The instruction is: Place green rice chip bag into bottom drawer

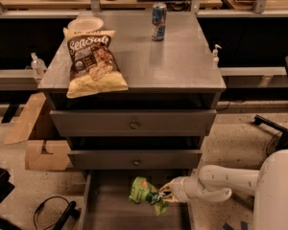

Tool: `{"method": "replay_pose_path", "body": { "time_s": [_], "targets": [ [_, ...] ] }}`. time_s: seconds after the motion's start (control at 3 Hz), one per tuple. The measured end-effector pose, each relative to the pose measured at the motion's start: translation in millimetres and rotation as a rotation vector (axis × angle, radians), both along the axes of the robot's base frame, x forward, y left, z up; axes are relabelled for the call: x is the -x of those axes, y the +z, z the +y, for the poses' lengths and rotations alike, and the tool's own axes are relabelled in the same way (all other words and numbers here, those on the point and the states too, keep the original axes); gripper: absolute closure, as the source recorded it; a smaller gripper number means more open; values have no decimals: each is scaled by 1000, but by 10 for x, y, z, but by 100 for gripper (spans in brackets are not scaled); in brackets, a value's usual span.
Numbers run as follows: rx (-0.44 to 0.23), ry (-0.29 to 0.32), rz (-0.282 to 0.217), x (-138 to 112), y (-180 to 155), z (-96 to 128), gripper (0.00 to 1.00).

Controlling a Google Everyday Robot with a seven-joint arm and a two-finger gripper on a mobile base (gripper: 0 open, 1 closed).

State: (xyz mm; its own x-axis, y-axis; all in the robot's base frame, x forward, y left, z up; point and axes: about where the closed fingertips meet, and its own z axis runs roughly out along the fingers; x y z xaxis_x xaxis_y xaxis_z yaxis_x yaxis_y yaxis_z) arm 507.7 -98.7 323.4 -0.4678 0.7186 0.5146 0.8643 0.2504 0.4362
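- Camera view: the gripper (162, 196) reaches in from the right, low over the open bottom drawer (108, 210), pinching the right edge of the green rice chip bag (142, 191).
- The bag hangs within the drawer's outline, just below the middle drawer (134, 160).
- Judged step: placing. The next move calls for letting go of the bag where it hangs.

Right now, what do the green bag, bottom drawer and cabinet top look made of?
The green rice chip bag: thin plastic or foil film, glossy; it crinkles and glints. The bottom drawer: likely painted sheet metal, matte grey, flat floor. The cabinet top: same grey, probably metal, faint sheen. The tool grips the bag's right edge over the drawer.
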Motion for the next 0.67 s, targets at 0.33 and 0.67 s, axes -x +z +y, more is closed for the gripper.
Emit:
{"method": "replay_pose_path", "body": {
  "time_s": [0.33,0.67],
  "targets": [
    [-1,3,2,6,-7,17,58],
    [-3,5,3,13,-15,35,34]
  ]
}}
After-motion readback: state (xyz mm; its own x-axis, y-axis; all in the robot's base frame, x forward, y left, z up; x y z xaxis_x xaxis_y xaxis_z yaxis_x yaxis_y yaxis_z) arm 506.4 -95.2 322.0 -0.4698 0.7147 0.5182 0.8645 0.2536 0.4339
